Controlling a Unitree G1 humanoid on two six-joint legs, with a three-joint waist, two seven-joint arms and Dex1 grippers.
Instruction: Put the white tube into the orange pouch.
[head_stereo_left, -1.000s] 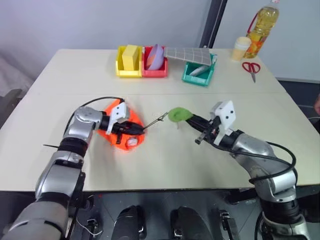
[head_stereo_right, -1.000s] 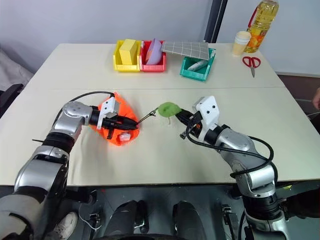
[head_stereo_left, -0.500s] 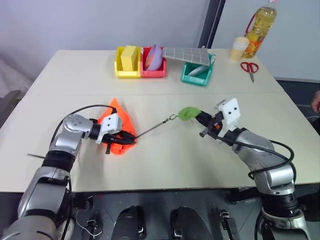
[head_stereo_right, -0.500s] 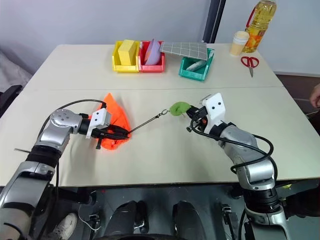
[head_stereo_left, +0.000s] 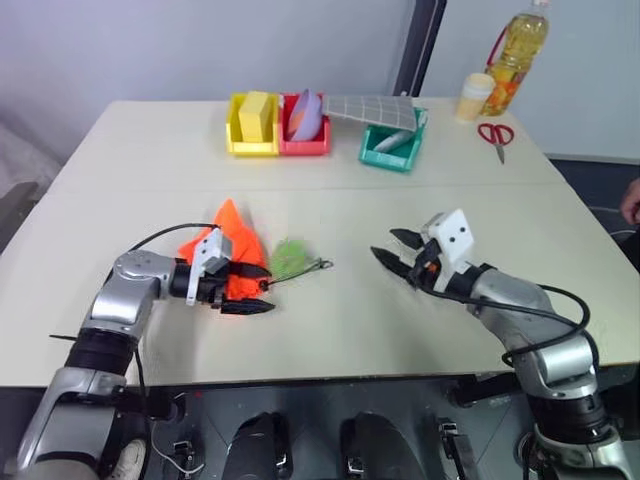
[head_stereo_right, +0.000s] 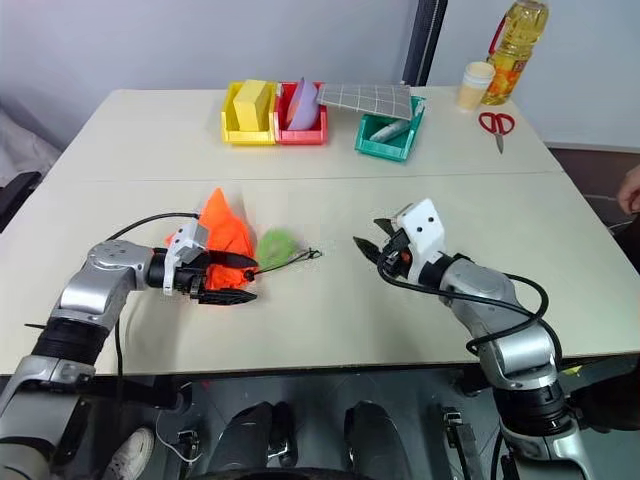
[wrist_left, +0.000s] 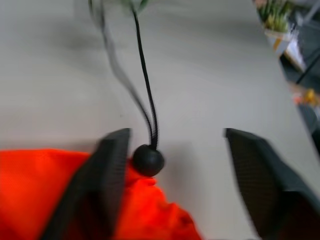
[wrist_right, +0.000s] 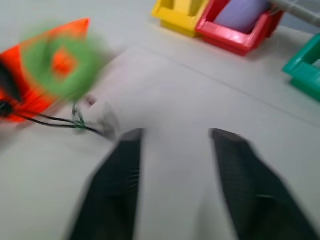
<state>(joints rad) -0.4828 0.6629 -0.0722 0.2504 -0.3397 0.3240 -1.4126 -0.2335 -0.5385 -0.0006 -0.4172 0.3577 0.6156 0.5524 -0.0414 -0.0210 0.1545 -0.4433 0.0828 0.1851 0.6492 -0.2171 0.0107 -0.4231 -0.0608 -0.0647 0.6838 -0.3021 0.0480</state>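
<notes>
The orange pouch (head_stereo_left: 228, 248) lies bunched on the table at the left. Its black cord (head_stereo_left: 303, 268) runs slack to the round green tag (head_stereo_left: 290, 257) lying just right of it. My left gripper (head_stereo_left: 262, 290) is open at the pouch's near edge. In the left wrist view one of its fingers (wrist_left: 107, 175) rests against the orange fabric (wrist_left: 50, 190) beside the cord's black bead (wrist_left: 148, 160). My right gripper (head_stereo_left: 385, 243) hangs open over bare table right of the tag, holding nothing. The white tube lies in the teal bin.
Yellow (head_stereo_left: 252, 125), red (head_stereo_left: 305, 125) and teal (head_stereo_left: 393, 148) bins line the back, a grey panel (head_stereo_left: 370, 106) resting across the last two. An oil bottle (head_stereo_left: 517, 58), cup (head_stereo_left: 478, 97) and scissors (head_stereo_left: 497, 135) are at the back right. A person's hand (head_stereo_left: 632, 200) shows at the right edge.
Both grippers have opened. The right one let go of the green tag, which sprang back beside the pouch, leaving the cord slack. My left hand drew back a little toward me.
</notes>
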